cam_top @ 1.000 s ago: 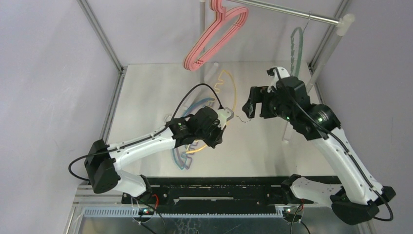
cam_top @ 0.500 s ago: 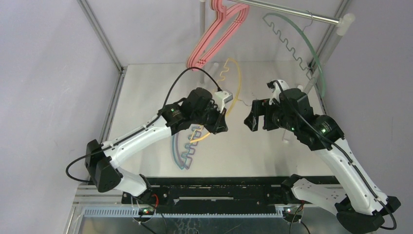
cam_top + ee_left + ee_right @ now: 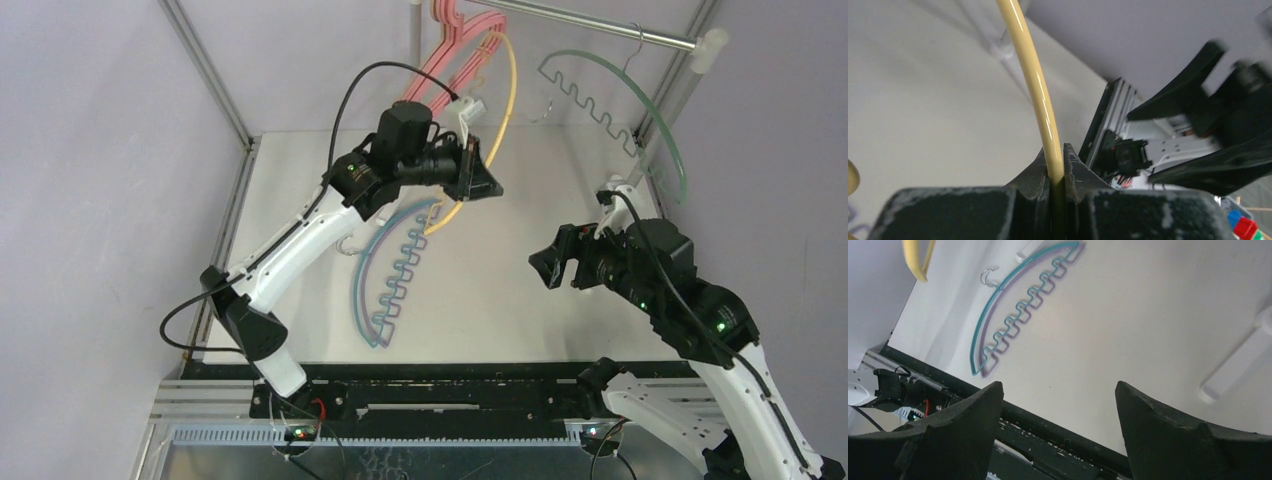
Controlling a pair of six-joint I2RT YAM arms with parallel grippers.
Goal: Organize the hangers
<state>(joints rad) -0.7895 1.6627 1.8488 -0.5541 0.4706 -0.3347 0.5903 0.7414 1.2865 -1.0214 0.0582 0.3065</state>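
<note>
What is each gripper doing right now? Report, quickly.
Left gripper: jaws shut on the yellow hanger.
Right gripper: jaws open, holding nothing.

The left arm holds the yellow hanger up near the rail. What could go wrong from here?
The left gripper pinches only the thin arc of the yellow hanger, so it might swivel or slip. It is close to the pink hangers and could tangle with them before reaching the rail.

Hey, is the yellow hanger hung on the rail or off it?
Off it. The left end effector is shut on the yellow hanger, holding it in the air near the rail, where the green hanger hangs.
</note>
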